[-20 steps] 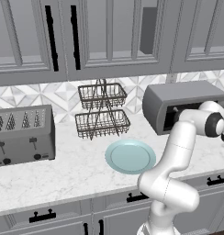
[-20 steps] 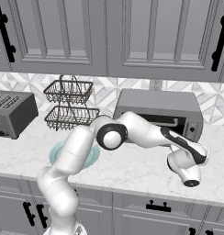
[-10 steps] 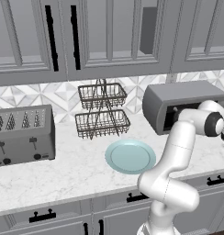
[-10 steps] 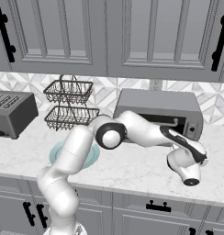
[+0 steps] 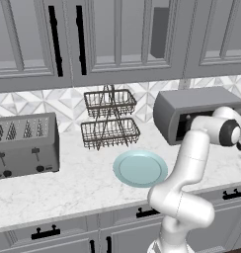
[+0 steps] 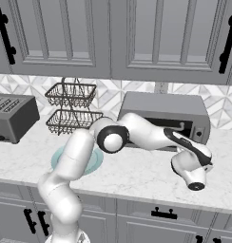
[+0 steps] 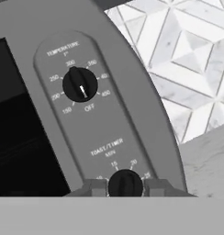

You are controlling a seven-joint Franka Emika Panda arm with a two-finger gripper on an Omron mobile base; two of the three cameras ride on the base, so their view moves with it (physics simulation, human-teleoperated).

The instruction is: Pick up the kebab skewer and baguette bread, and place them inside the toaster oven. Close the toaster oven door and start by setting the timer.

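The grey toaster oven (image 5: 191, 106) (image 6: 160, 107) stands at the back right of the counter, its front dark. In the hand view its control panel (image 7: 109, 124) is close up, with a black temperature knob (image 7: 80, 84) above and the black timer knob (image 7: 125, 182) below. My gripper (image 7: 125, 188) is shut on the timer knob, one fingertip on each side of it. From the right base view the hand (image 6: 191, 154) reaches to the oven's right end. The kebab skewer and the baguette bread are out of view.
A pale teal plate (image 5: 140, 168) lies bare on the marble counter in front of a two-tier wire basket (image 5: 110, 121). A grey slot toaster (image 5: 24, 143) stands at the left. Wall cabinets hang above and drawers run below the counter edge.
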